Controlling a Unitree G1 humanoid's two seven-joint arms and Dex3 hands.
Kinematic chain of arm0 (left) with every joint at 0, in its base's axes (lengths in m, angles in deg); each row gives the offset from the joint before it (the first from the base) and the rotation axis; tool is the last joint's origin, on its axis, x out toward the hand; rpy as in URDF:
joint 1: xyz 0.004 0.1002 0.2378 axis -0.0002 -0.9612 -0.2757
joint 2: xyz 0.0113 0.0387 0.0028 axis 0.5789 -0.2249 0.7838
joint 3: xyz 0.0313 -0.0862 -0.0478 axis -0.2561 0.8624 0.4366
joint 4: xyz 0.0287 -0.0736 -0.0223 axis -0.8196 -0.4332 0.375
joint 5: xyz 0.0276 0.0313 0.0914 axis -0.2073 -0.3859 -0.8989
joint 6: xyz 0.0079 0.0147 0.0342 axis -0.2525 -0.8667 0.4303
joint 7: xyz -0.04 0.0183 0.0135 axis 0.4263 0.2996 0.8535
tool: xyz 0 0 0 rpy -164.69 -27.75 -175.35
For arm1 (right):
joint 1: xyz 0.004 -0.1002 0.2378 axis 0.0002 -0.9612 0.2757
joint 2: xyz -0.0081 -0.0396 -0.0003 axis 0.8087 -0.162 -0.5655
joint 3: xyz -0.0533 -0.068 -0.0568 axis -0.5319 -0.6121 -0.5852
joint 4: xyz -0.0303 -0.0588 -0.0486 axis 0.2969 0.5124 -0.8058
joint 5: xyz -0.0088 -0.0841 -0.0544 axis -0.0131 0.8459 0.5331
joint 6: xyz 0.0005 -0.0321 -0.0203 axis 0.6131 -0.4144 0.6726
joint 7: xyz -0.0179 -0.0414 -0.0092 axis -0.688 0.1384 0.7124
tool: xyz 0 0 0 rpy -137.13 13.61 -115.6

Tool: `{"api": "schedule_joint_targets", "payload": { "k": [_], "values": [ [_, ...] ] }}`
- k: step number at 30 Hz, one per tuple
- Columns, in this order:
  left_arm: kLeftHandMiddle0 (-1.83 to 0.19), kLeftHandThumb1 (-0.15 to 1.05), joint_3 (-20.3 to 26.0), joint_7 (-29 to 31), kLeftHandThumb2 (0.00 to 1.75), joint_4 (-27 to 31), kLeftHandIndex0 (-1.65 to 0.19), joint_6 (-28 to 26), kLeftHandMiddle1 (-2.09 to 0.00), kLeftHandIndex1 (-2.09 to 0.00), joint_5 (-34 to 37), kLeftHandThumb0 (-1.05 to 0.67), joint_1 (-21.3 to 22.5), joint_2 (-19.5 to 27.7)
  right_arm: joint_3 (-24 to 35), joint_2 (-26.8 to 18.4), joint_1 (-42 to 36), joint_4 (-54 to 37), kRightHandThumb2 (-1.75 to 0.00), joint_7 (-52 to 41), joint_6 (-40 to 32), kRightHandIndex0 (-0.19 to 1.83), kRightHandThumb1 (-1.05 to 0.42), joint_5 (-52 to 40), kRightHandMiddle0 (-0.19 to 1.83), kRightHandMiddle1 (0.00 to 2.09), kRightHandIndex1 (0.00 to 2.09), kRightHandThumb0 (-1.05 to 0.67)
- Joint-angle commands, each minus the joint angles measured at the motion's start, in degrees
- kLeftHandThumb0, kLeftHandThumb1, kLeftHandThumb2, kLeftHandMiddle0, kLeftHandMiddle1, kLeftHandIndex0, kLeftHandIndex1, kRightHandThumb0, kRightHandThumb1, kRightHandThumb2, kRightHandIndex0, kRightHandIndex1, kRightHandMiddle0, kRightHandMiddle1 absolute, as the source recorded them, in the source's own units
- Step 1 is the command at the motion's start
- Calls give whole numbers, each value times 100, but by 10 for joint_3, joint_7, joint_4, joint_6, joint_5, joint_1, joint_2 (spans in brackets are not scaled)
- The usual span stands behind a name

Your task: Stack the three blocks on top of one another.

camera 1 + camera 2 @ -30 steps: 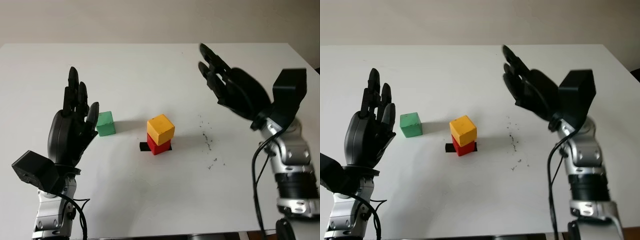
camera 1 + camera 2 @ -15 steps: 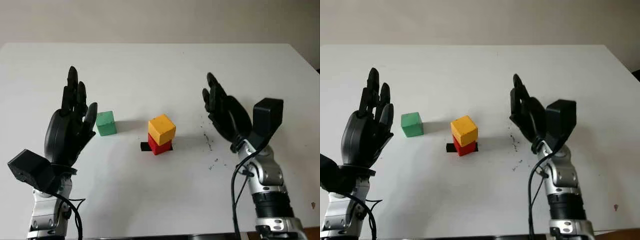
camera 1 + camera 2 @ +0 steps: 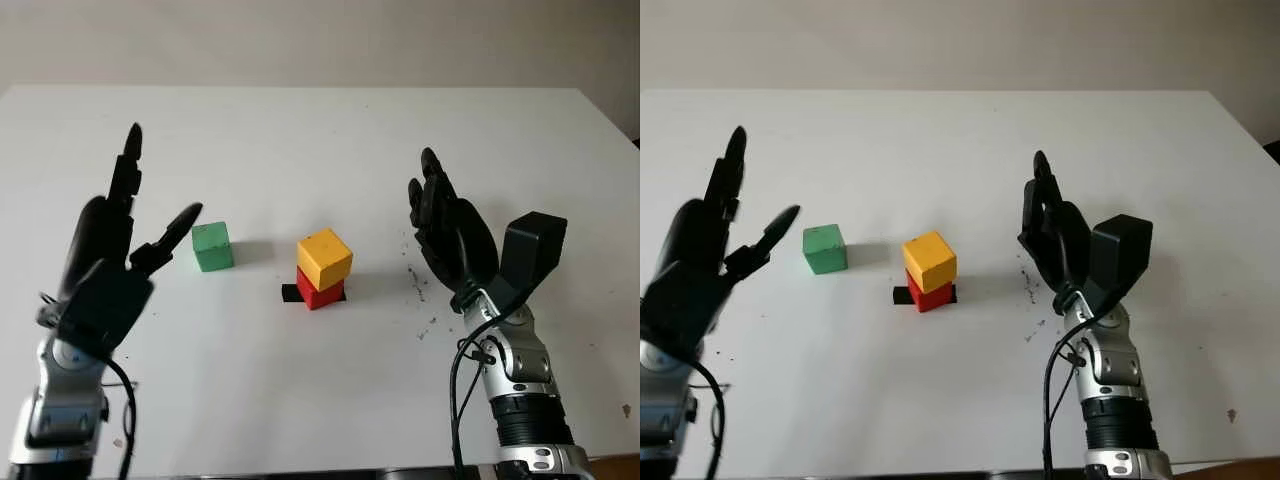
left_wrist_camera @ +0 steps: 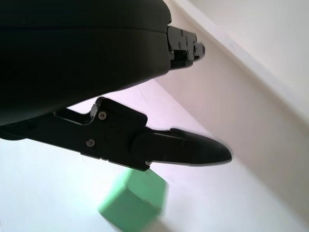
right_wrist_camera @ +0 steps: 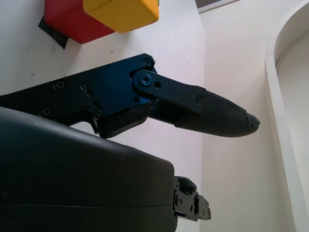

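A yellow block [image 3: 324, 258] sits on a red block [image 3: 318, 290], turned a little against it, over a black mark on the white table [image 3: 330, 140]. A green block [image 3: 212, 246] stands alone to their left. My left hand [image 3: 130, 228] is raised just left of the green block, open and holding nothing; the block lies beyond its thumb [image 4: 183, 149]. My right hand [image 3: 448, 232] is held up to the right of the two-block stack, open and holding nothing, with the stack [image 5: 104, 17] past its finger [image 5: 212, 115].
Small dark specks [image 3: 416, 285] dot the table between the stack and my right hand. The table's far edge meets a pale wall [image 3: 320, 40].
My right hand pulled back and down from high at the far right to beside the stack. My left hand turned and its thumb swung out toward the green block. The blocks stayed put.
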Motion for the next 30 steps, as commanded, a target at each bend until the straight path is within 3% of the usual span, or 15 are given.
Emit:
{"api": "schedule_joint_targets", "payload": {
  "k": [1,6,9,16,21,30],
  "values": [
    [8,105,-21,26,17,13,-11,-9,-3,-9,-43,-78,31,50,2,-2,-1,-6,-76,0,4,-19,-105,0,-19,0,0,-82],
    [9,102,-52,81,8,-27,-19,15,-5,-9,-80,-80,87,118,6,0,0,-11,-76,5,1,-19,-105,-3,-19,0,0,-81],
    [8,102,-70,97,6,-64,-23,60,-6,-9,-85,-82,111,153,5,1,0,-14,-76,8,0,-19,-105,-4,-19,0,0,-80],
    [4,104,-106,196,7,-111,-34,83,-7,-11,-84,-92,177,200,5,2,2,-17,-75,15,-1,-19,-105,-5,-19,0,0,-79],
    [6,105,-147,254,9,-114,-37,63,-5,-10,-127,-94,208,211,5,6,1,-17,-75,19,1,-19,-105,-7,-19,0,0,-78],
    [5,105,-189,235,9,-119,-36,51,-5,-8,-213,-95,197,200,6,9,-1,-14,-73,21,10,-19,-105,-6,-19,0,0,-79]
  ]
}}
